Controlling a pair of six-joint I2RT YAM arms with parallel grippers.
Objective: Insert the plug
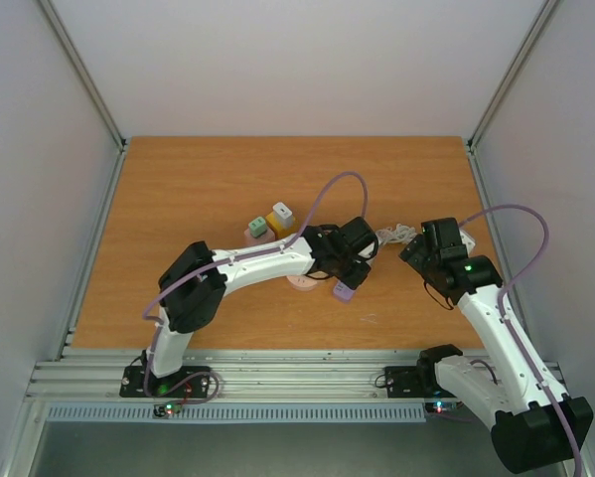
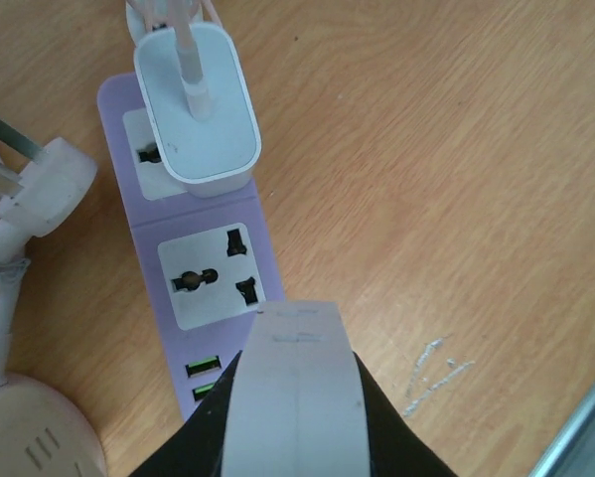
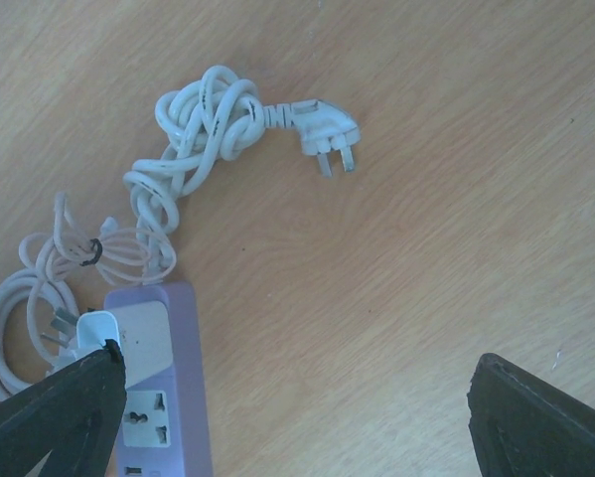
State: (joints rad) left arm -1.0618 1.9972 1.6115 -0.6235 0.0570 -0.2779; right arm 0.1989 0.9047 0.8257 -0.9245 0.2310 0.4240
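Note:
A purple power strip [image 2: 203, 229] lies on the wooden table. Its far socket holds a white charger [image 2: 198, 104] with a cable; its near socket [image 2: 213, 273] is empty, with two green USB ports below it. My left gripper [image 2: 295, 397] is shut on a white plug adapter [image 2: 295, 378] and holds it just above the strip's near end. In the top view the left gripper [image 1: 349, 260] is over the strip [image 1: 344, 292]. My right gripper [image 3: 297, 417] is open and empty, to the right of the strip [image 3: 168, 378].
A coiled white cable with a loose three-pin plug [image 3: 327, 129] lies beyond the strip. Another white plug [image 2: 39, 184] and a pink round object [image 2: 29, 427] lie left of the strip. Small green, yellow and white blocks [image 1: 269, 223] sit at mid-table.

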